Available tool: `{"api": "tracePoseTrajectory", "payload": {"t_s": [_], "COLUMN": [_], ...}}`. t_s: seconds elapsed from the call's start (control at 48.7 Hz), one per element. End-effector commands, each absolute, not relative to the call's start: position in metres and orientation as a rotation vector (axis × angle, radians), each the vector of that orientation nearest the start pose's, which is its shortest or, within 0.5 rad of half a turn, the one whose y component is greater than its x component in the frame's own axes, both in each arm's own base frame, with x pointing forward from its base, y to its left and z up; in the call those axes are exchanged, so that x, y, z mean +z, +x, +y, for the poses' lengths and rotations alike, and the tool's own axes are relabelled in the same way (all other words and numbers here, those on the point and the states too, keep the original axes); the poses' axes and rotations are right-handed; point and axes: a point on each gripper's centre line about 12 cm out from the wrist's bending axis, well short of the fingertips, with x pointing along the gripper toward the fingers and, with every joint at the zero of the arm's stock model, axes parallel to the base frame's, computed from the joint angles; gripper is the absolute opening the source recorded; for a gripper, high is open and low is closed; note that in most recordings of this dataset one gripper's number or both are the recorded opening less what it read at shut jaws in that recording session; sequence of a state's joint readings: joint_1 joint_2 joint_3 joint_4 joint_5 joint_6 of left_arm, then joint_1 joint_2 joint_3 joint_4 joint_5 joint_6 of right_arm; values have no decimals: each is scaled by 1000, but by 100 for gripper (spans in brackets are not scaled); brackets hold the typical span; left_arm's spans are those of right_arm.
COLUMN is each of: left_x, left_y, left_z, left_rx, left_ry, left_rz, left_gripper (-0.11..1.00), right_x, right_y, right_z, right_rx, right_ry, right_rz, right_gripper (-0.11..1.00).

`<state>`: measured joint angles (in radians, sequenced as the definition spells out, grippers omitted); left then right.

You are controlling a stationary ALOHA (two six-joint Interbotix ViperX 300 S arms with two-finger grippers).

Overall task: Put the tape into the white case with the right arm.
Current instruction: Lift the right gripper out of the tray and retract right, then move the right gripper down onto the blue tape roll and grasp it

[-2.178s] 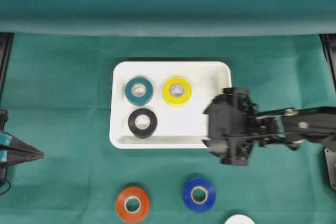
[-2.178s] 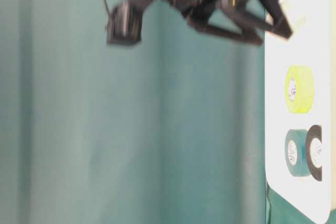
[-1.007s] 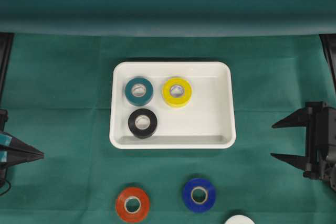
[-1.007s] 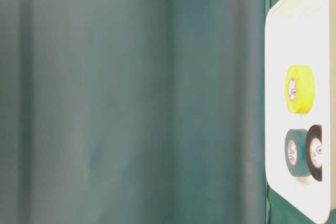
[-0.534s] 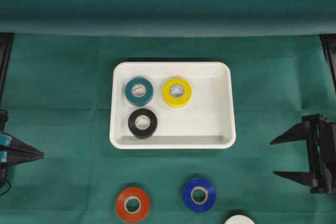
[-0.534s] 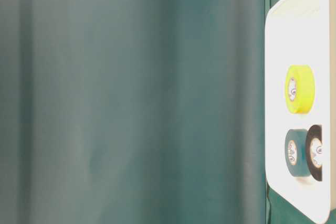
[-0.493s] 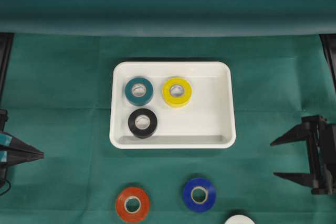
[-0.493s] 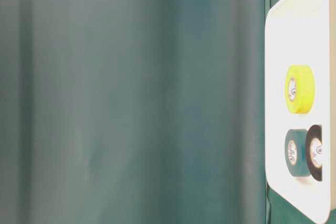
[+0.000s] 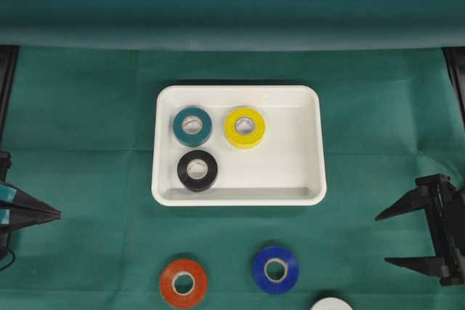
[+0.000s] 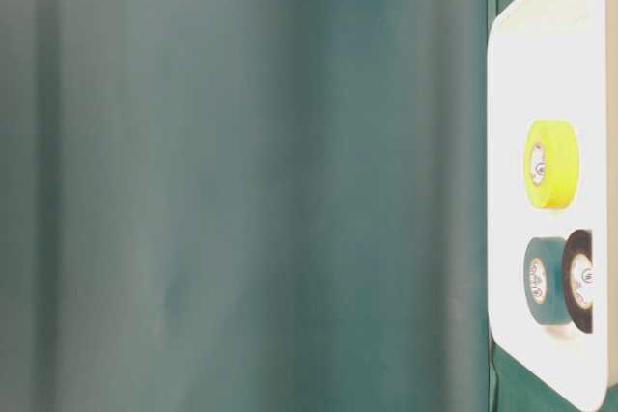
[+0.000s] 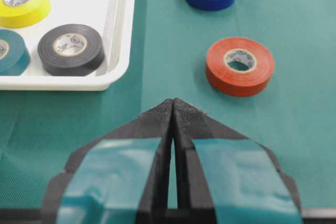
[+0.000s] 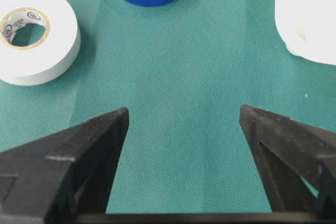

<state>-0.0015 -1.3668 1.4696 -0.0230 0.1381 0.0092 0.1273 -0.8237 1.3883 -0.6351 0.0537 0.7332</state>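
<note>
Tape: teal roll (image 9: 192, 125), yellow roll (image 9: 245, 126) and black roll (image 9: 197, 170) lie in white case (image 9: 309, 143) | left: orange roll (image 9: 183, 282), blue roll (image 9: 275, 268), white roll (image 12: 32, 34) on bench (image 9: 87, 107) | right gripper (image 9: 396, 236) wide, empty (near white roll) | left gripper (image 11: 172, 109) closed, idle

The right gripper (image 9: 387, 238) hangs at the right edge with its fingers spread apart and nothing between them; bare green cloth (image 9: 363, 143) lies between it and the white case (image 9: 312, 143). The right half of the case floor is bare. Its left half is taken by the teal roll (image 9: 192, 126), yellow roll (image 9: 245, 126) and black roll (image 9: 197, 170). In front of the case, the orange roll (image 9: 183, 282), blue roll (image 9: 275, 269) and white roll (image 9: 330, 303) lie apart, with cloth between them.
</note>
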Motion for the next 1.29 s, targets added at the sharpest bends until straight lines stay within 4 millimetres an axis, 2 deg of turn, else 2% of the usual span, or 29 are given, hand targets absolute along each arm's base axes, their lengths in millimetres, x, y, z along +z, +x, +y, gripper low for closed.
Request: {"api": "tracePoseTrajectory", "payload": {"t_s": [0.0,0.267,0.637,1.027,1.274], "left_x": [193,193,193,193,192], "left_y": [133,133,133,133,133], "left_z": [0,0,0,0,0], "left_rx": [-2,-2,-1,-1,-1], "left_ry": [-12,-12,-12,-14,-15], "left_rz": [224,224,221,221,224], "left_gripper": [0,0,0,0,0], "right_x": [152,151,148,137,132], "right_y": [174,189,241,307,336], "right_z": [19,22,44,62,69], "right_rx": [69,71,147,161,166], "right_ry": [49,45,6,-8,-14], "right_rz": [595,644,729,785,791], "right_gripper": [54,54,54,54,55]}}
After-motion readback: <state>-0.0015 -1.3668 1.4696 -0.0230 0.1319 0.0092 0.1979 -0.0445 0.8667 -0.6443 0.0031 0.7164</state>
